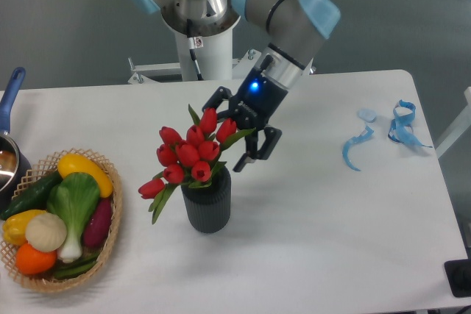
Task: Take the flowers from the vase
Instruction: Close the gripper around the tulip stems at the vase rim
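Observation:
The flowers, red tulips with green leaves, stand upright in the vase, a short dark grey ribbed cylinder on the white table left of centre. My gripper is open and tilted, at the upper right edge of the bunch. One finger shows to the right of the top blooms, the other is near the topmost tulip behind the leaves. Nothing is clamped between the fingers.
A wicker basket of vegetables sits at the left front. A blue-handled pot shows at the left edge. Blue ribbon scraps lie at the right rear. The robot's white base stands behind the table.

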